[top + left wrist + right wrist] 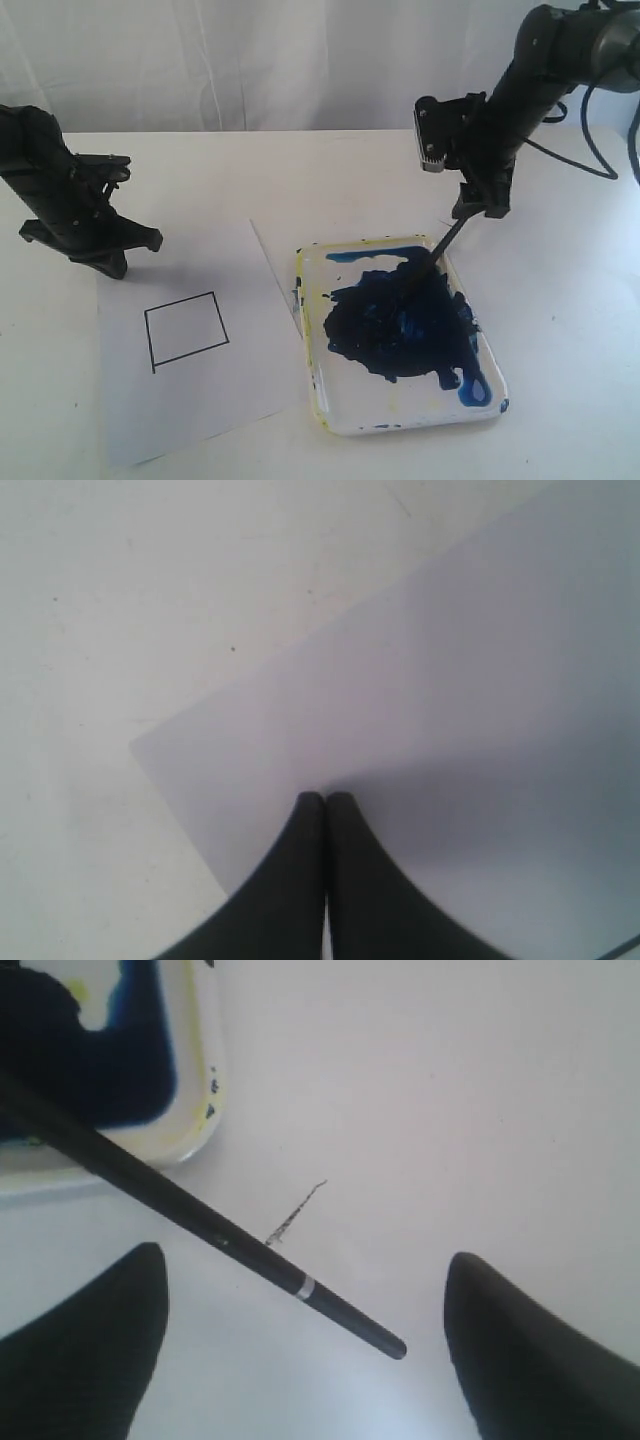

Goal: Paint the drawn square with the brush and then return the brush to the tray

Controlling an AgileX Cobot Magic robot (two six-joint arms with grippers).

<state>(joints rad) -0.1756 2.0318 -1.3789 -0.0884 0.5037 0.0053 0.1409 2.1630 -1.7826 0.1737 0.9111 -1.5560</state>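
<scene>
Shows brush (200,1222), likely light and stiff, tip-down in blue-painted tray (495,400), handle ungripped between spread jaws of right end effector (305,1258), best pinched near silver band (305,1287); left end effector (326,800) clenched, empty.

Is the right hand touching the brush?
Apart. The right wrist view shows the right hand open wide, the brush lying inside its gap with bare table on both sides.
</scene>
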